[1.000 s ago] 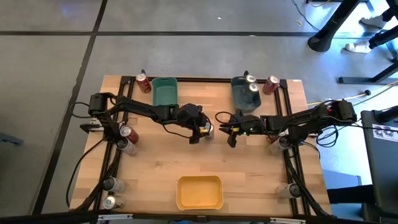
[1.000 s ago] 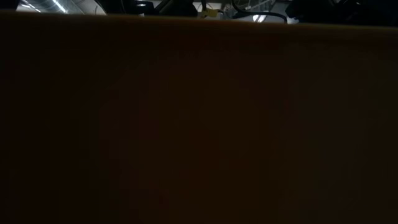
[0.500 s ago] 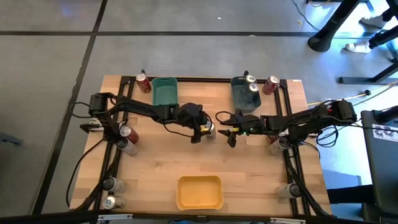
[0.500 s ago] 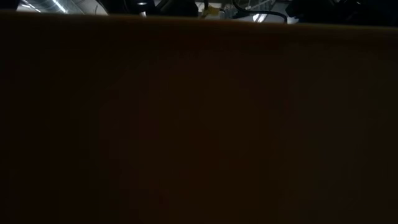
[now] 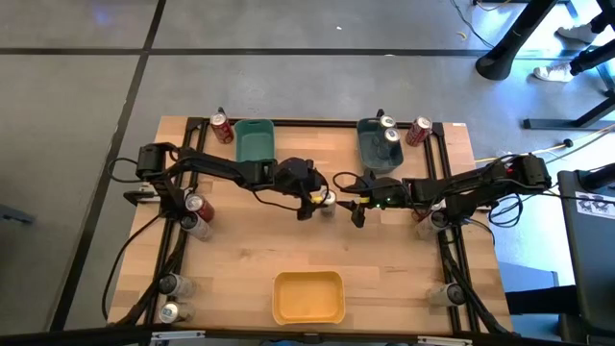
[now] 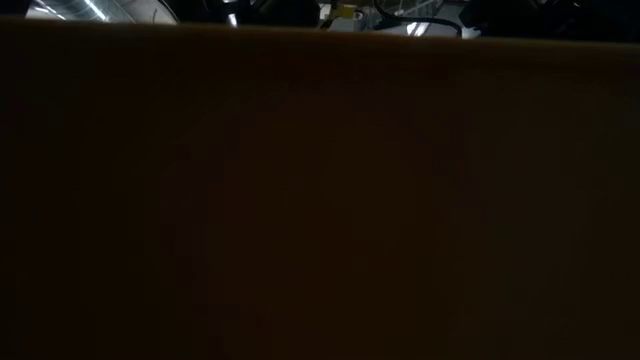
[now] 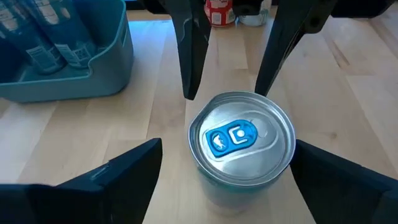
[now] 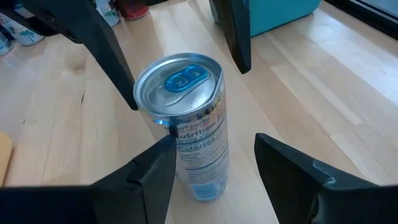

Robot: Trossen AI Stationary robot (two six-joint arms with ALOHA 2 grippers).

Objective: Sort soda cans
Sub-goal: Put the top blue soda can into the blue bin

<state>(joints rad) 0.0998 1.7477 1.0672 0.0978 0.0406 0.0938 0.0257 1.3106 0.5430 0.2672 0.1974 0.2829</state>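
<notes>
Can: silver soda can [image 5: 328, 200] upright mid-surface, between both grippers
Left gripper [image 5: 317, 201]: fingers spread, flanking can, not touching
Right gripper [image 5: 351, 203]: parted, facing can
Surface: pale wood [image 5: 384, 269]

Wooden table [image 5: 250, 259] with a yellow bin [image 5: 308, 297], teal bin [image 5: 255, 141] and grey-blue bin [image 5: 375, 146].

Overhead lit evenly and bright, soft shadows under arms. Low view nearly black, only a thin lit strip at top. Wrist views sharp on can top [image 7: 241, 138]; near fingers blurred, cool blue cast.
</notes>
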